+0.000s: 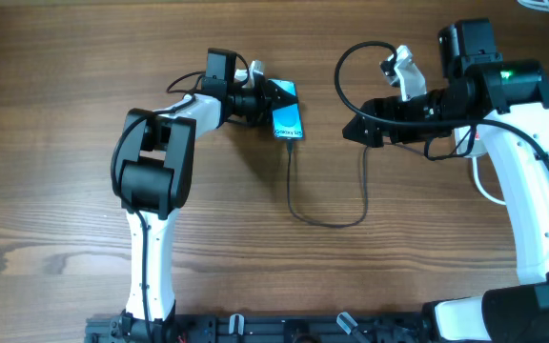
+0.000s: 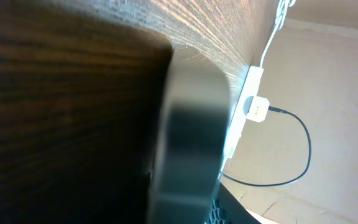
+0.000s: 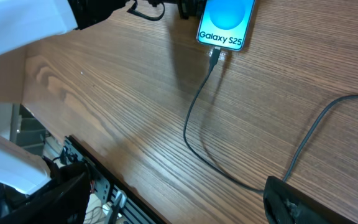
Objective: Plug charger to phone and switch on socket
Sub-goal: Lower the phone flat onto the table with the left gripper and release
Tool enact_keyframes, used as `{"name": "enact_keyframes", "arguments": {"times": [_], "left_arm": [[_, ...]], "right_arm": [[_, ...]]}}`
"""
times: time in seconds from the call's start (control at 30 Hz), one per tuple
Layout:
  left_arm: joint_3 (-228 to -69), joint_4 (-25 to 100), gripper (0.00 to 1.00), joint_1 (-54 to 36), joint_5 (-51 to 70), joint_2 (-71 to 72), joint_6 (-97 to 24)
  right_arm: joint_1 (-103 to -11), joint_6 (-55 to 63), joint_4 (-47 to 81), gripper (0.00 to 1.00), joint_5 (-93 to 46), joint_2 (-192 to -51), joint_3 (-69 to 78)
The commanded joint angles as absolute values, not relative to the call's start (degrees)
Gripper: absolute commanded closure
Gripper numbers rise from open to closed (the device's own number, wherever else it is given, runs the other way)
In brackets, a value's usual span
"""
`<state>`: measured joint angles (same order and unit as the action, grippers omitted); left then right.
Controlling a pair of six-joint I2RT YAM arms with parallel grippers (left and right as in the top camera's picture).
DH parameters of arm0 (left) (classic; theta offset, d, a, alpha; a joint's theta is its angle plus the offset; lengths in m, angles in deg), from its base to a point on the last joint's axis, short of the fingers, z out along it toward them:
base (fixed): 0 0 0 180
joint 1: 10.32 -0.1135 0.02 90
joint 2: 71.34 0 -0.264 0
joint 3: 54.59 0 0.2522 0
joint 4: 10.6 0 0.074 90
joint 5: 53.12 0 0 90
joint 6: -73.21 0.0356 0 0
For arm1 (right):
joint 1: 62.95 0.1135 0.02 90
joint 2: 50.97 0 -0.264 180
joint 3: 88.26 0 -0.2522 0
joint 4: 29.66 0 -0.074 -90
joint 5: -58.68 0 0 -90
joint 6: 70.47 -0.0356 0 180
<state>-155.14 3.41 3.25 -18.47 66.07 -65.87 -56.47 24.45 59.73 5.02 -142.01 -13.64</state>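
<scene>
The phone [image 1: 288, 114] is seen lying flat on the wooden tabletop [image 1: 65, 191], near the far edge and between the two arms, with its turquoise screen facing up and the dark lettering at the end nearer the robot. The left gripper [image 1: 270, 95] is placed right at the phone's far left corner. Whether its fingers are clamped on the phone or merely beside it cannot be told, as the left wrist view is mostly filled by a blurred grey surface. The charger [image 1: 332, 225] is laid out as a thin black cable. Its plug tip is set against the lettered end of the phone, from which the cable is run toward the robot, bent into a loop on the tabletop and led back up beside the right gripper [image 1: 351, 131]. The right gripper is held high over the tabletop, to the right of the phone and pointing toward it, with its fingers spread apart. Nothing is seen gripped between them, and both dark fingers are shown in the right wrist view, with the cable passing just beside one of them. The socket [image 2: 241, 118] is made out in the left wrist view as a white strip, with a white adapter [image 2: 254, 107] plugged into it and a black cable leading out of the adapter. In the overhead view the socket is largely hidden under the right arm.
</scene>
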Motion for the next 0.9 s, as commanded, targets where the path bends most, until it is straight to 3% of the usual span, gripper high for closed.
{"name": "enact_keyframes", "arguments": {"times": [0.0,0.17,0.2,0.6,0.87], "left_arm": [[-154.0,6.7,0.59,3.3,-14.0,67.2,-64.9],[-154.0,9.9,0.05,2.3,-13.9,67.2,-64.9],[-154.0,10.6,0.0,2.0,-13.8,67.2,-64.9],[-154.0,13.9,0.0,-3.7,-13.9,67.1,-64.7],[-154.0,24.0,0.0,-5.4,-4.2,67.1,-61.9]], "right_arm": [[-56.6,25.9,59.5,0.11,4.0,-140.7,-14.2],[-56.6,23.6,59.5,0.11,0.3,-140.7,-14.2],[-56.6,23.1,59.5,0.11,-0.5,-140.7,-14.2],[-56.6,17.6,59.5,0.11,-8.4,-140.7,-14.2],[-56.6,17.4,59.6,0.11,-8.4,-140.7,-14.2]]}}
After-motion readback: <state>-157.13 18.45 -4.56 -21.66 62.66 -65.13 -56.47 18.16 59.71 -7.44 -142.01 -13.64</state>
